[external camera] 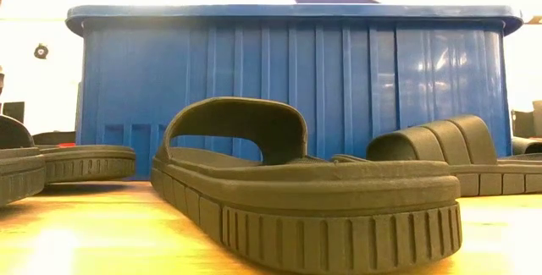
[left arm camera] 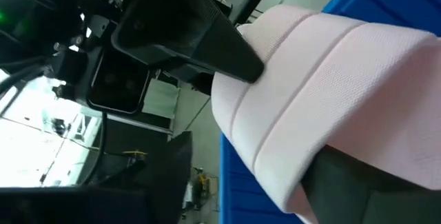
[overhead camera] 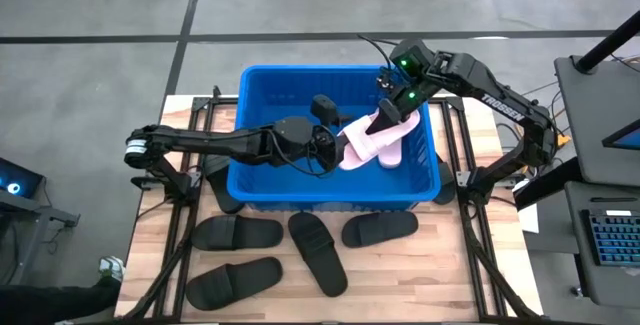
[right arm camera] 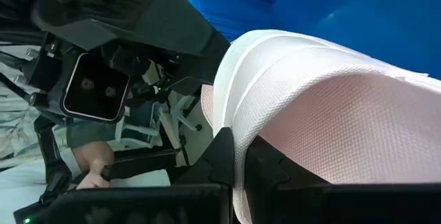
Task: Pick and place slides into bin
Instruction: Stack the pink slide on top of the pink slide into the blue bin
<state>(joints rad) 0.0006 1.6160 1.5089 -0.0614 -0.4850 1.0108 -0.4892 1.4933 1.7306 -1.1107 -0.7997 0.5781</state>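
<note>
Over the blue bin (overhead camera: pixel 262 187), the right gripper (overhead camera: pixel 388 115) is clamped tight on a pale pink slide (overhead camera: pixel 362 137), holding it above the bin's inside. The left gripper (overhead camera: pixel 335 147) meets the same slide's other end, its fingers around the strap; whether it grips cannot be told. A second pink slide (overhead camera: pixel 391 151) lies below. Six black slides (overhead camera: pixel 318 251) lie on the table (overhead camera: pixel 440 265) outside the bin

There are six black slides (overhead camera: pixel 300 250) on the table, two pink slides (overhead camera: pixel 372 143) over the one blue bin (overhead camera: pixel 262 80), and two robot arms (overhead camera: pixel 215 143) reaching in.
</note>
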